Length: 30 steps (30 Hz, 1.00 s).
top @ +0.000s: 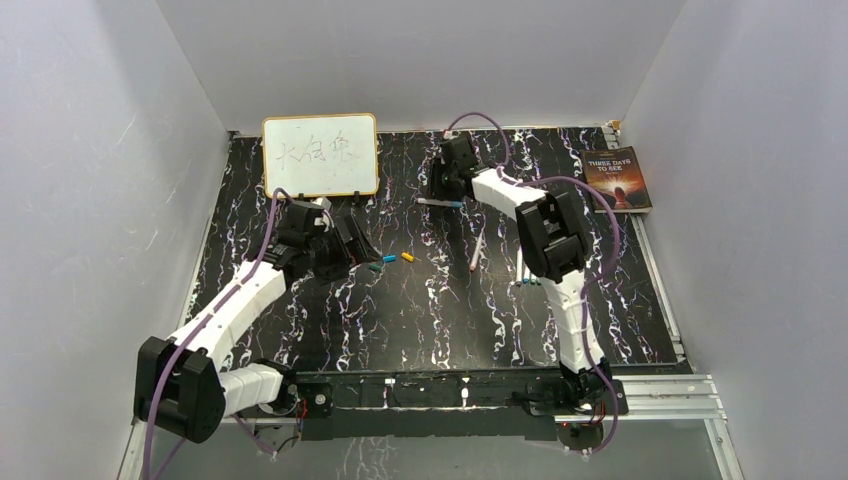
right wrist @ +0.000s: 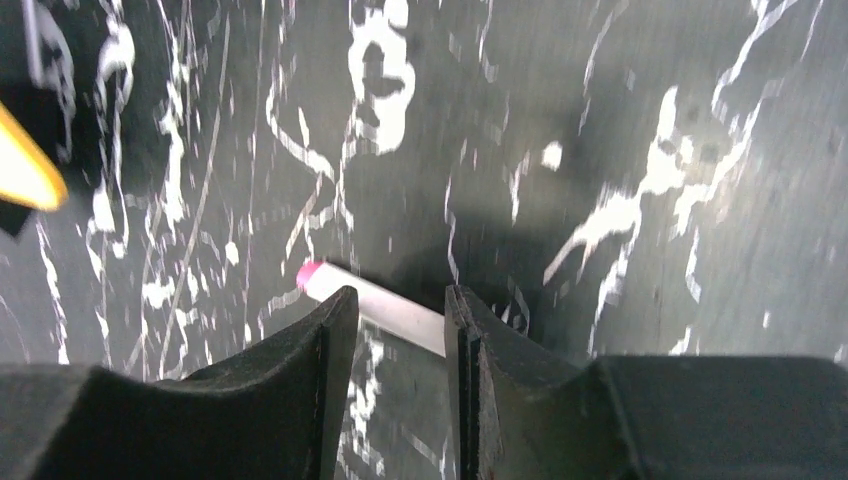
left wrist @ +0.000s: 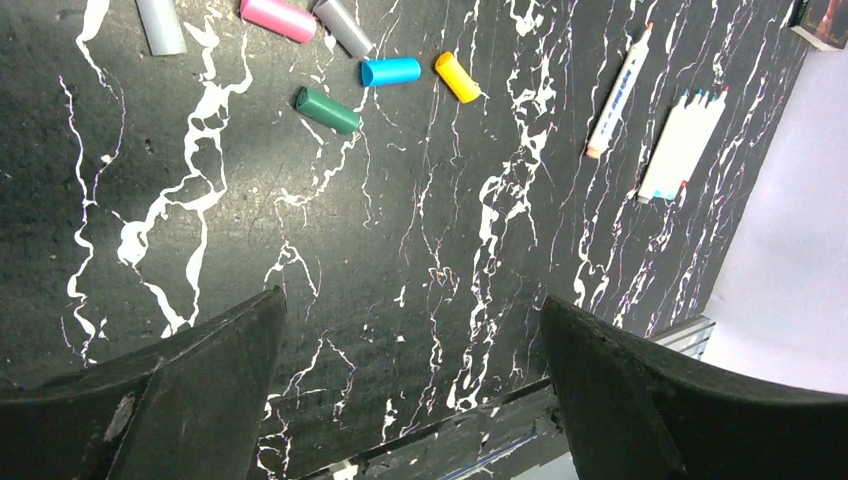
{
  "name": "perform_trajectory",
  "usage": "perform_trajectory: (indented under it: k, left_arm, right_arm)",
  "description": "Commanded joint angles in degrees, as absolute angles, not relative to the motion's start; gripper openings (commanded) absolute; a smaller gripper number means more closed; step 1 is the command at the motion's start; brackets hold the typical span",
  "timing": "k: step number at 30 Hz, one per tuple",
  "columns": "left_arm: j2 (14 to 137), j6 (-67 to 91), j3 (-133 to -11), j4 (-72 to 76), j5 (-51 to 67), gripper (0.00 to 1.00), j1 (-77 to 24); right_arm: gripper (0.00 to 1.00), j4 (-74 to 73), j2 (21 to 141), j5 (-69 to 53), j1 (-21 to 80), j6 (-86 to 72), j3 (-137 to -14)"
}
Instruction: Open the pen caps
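Observation:
Six loose pen caps lie together on the black marbled table: pink, blue, orange-yellow, green and two grey. In the top view the green, blue and yellow ones show just right of my left gripper. That gripper is open and empty, above bare table. One pen lies alone and several lie side by side. My right gripper is at the far middle. It is narrowly open over a white pen with a pink tip, which lies crosswise beneath its fingertips.
A framed whiteboard stands at the back left, its black feet near the caps. A book lies at the back right. A yellow edge shows at the left of the right wrist view. White walls close in three sides.

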<state>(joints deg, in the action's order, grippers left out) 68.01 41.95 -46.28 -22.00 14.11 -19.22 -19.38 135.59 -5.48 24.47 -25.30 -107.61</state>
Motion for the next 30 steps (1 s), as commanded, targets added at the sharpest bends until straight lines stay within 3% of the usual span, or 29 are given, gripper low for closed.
perform_trajectory:
  k: [1, 15, 19, 24, 26, 28, 29, 30]
  left_arm:
    - [65.2, 42.4, -45.5, -23.4, 15.3, 0.96, -19.0]
    - [59.9, 43.9, -43.1, -24.2, 16.0, 0.96, -19.1]
    - [58.4, 44.0, -42.9, -25.2, 15.8, 0.96, -19.0]
    - [55.9, 44.2, -42.2, -26.2, 17.0, 0.98, -19.1]
    - [54.4, 43.7, -42.3, -26.5, 17.1, 0.98, -19.1]
    - [55.2, 43.7, -42.1, -24.7, 19.9, 0.98, -19.1]
    - [55.7, 44.3, -41.3, -22.3, 22.3, 0.98, -19.1]
    - [56.0, 45.1, -40.4, -19.7, 24.7, 0.98, -19.1]
  right_arm:
    - [0.36, -19.9, 128.3, -3.4, 27.4, -22.4, -97.1]
    - [0.35, -22.4, 111.7, 10.1, 35.5, -17.1, -76.9]
    - [0.38, -24.8, 113.0, 11.5, 36.4, -16.7, -80.3]
    - [0.43, -33.6, 125.5, 13.9, 37.8, -15.7, -97.0]
    - [0.36, -35.0, 128.7, 13.1, 38.3, -15.4, -99.9]
    - [0.07, -34.5, 128.2, 11.4, 38.4, -16.5, -96.8]
    - [0.00, -33.6, 126.5, 10.1, 38.4, -17.4, -94.0]
    - [0.00, -32.9, 124.4, 9.0, 38.4, -18.0, -92.1]
